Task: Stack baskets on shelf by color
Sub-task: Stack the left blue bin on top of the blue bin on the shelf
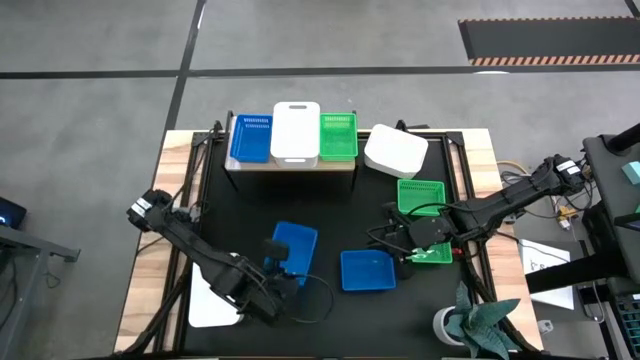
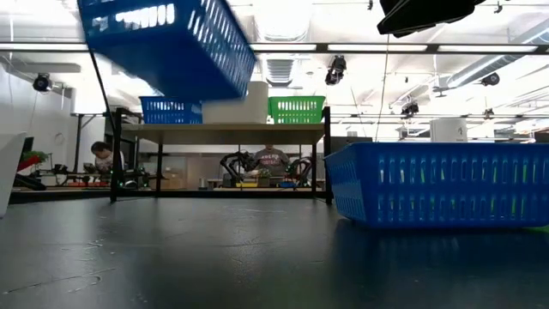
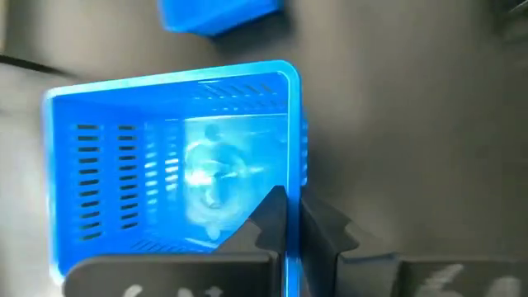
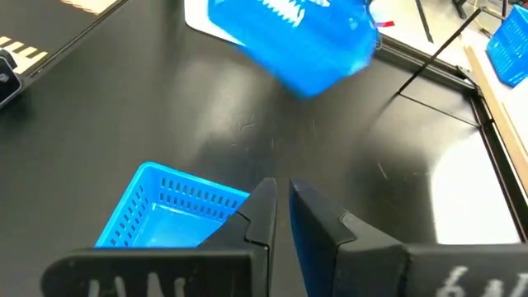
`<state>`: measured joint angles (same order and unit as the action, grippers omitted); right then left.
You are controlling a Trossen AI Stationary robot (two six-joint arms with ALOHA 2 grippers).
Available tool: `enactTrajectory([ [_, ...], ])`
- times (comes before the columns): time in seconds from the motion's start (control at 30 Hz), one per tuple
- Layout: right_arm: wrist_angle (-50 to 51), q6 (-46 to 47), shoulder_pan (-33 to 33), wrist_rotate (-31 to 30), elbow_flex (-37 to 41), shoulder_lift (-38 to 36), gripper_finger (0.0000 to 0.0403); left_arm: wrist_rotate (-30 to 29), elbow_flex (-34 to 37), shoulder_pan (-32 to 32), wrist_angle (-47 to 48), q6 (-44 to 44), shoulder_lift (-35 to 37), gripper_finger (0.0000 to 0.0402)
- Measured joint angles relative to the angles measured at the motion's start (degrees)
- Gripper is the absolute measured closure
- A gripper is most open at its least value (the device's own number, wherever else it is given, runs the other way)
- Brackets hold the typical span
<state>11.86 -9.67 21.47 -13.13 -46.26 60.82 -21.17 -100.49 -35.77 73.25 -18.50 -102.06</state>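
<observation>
While left gripper pinches blue basket rim | basket airborne, tilted, long axis toward shelf

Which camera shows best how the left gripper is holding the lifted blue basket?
The left wrist view: the left gripper is shut on the blue basket's wall. The high view shows that basket over the tabletop; the low view shows it airborne; the right wrist view shows it blurred, farther off.

A blue basket, a white one and a green one were seen on the light wood-grain shelf. Two further blue baskets, slotted along their sides, were seen over the black desk, and another green basket by its right edge.
</observation>
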Motion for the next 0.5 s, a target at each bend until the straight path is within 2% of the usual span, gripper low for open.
enactTrajectory([
  [0.23, -0.1, 0.0, 0.0, 0.0, 0.0, 0.0, 0.0376, -9.6, -8.0, 2.4, 14.0, 6.8, 1.6, 0.0401],
  [0.5, -0.2, 0.0, 0.0, 0.0, 0.2, 0.0, 0.0376, -15.0, -7.8, 7.9, 16.8, 16.5, 9.4, 0.0401],
])
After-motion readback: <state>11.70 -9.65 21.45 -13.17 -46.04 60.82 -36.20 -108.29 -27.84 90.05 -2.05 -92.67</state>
